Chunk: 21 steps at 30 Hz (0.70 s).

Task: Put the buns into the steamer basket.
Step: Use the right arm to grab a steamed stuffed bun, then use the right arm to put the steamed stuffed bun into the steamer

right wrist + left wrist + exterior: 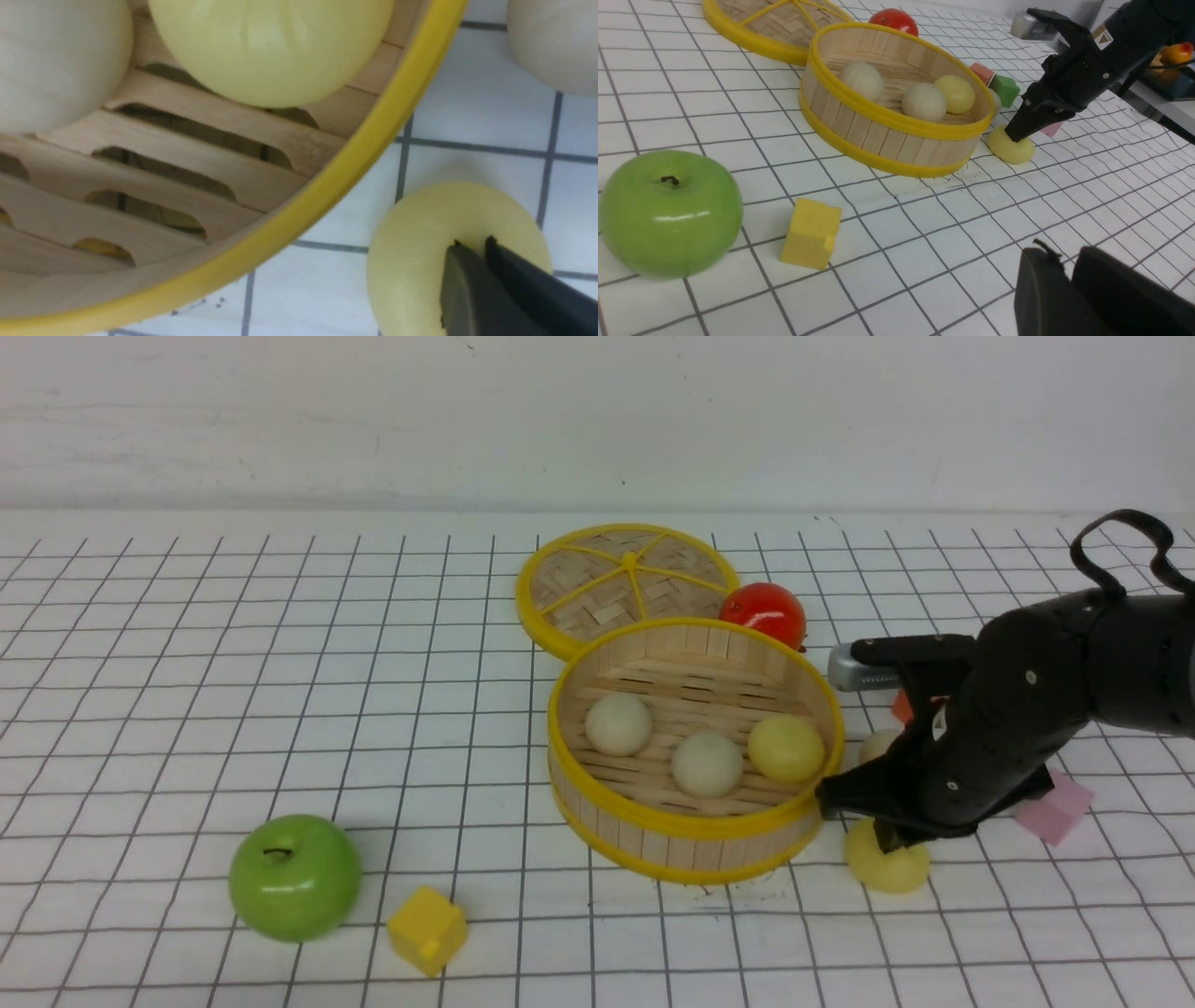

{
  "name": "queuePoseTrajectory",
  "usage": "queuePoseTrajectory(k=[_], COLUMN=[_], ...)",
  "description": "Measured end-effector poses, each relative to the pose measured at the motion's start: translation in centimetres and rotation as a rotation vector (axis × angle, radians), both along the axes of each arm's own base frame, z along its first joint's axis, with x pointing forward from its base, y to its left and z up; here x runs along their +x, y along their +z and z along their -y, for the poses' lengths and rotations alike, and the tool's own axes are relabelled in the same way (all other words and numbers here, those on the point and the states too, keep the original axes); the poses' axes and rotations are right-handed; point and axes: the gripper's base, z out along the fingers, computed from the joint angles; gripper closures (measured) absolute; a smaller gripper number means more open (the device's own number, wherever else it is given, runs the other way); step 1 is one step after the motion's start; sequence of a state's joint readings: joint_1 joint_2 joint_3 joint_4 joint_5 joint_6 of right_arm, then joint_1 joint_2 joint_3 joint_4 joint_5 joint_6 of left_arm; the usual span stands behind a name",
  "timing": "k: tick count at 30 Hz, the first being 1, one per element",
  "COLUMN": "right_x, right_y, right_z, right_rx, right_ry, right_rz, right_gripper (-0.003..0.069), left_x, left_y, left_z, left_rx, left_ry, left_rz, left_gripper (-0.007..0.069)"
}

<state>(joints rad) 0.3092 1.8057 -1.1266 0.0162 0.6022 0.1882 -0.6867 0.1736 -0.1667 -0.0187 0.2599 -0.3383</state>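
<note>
The steamer basket (695,826) (896,123) stands mid-table and holds two cream-white buns (618,724) (707,763) and one pale yellow bun (786,748). Another pale yellow bun (892,873) (1013,149) (420,252) lies on the table just right of the basket. My right gripper (882,840) (1013,136) (472,242) is shut, its tips dug into the top of that bun, which is squashed. A cream-white bun (878,745) (551,42) sits behind the right arm, mostly hidden. My left gripper (1059,252) hovers over bare table with its jaws nearly together and nothing between them.
The woven lid (625,579) lies behind the basket with a red fruit (764,611) beside it. A green apple (295,877) and a yellow cube (428,929) sit front left. A pink block (1055,810), an orange block (902,707) and a green cube (1004,89) lie by the right arm.
</note>
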Motion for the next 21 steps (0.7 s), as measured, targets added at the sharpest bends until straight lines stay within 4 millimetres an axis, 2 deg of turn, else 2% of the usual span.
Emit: queuePoseTrajectory(k=[5, 6, 9, 12, 13, 14, 17, 19, 21], right_x=[-0.7, -1.1, -1.0, -0.5, -0.4, 0.4, 2.5, 4.5, 6.5], right_y=[2.5, 4.3, 7.9, 10.2, 10.4, 10.9, 10.8, 10.0, 8.3], right_z=[0.2, 0.2, -0.4, -2.2, -2.3, -3.5, -4.9, -5.6, -5.9], right_rx=[0.008, 0.026, 0.084, 0.144, 0.148, 0.169, 0.186, 0.184, 0.166], right_ry=[0.008, 0.015, 0.056, 0.135, 0.138, 0.179, 0.200, 0.200, 0.196], right_rz=[0.024, 0.057, 0.150, 0.236, 0.244, 0.289, 0.332, 0.345, 0.336], right_gripper=[0.0659, 0.0659, 0.0659, 0.0659, 0.0659, 0.0658, 0.0655, 0.0655, 0.0655], left_x=[0.0, 0.0, 0.0, 0.0, 0.0, 0.0, 0.0, 0.0, 0.0], left_y=[0.0, 0.0, 0.0, 0.0, 0.0, 0.0, 0.0, 0.0, 0.0], left_z=[0.0, 0.0, 0.0, 0.0, 0.0, 0.0, 0.0, 0.0, 0.0], left_rx=[0.000, 0.000, 0.000, -0.001, -0.001, -0.001, -0.001, -0.001, -0.001], left_ry=[0.000, 0.000, 0.000, 0.000, 0.000, 0.000, 0.000, 0.000, 0.000], left_rz=[0.000, 0.000, 0.000, -0.001, -0.001, -0.001, -0.001, -0.001, -0.001], left_gripper=[0.0522, 0.0523, 0.0522, 0.0517, 0.0517, 0.0515, 0.0515, 0.0515, 0.0515])
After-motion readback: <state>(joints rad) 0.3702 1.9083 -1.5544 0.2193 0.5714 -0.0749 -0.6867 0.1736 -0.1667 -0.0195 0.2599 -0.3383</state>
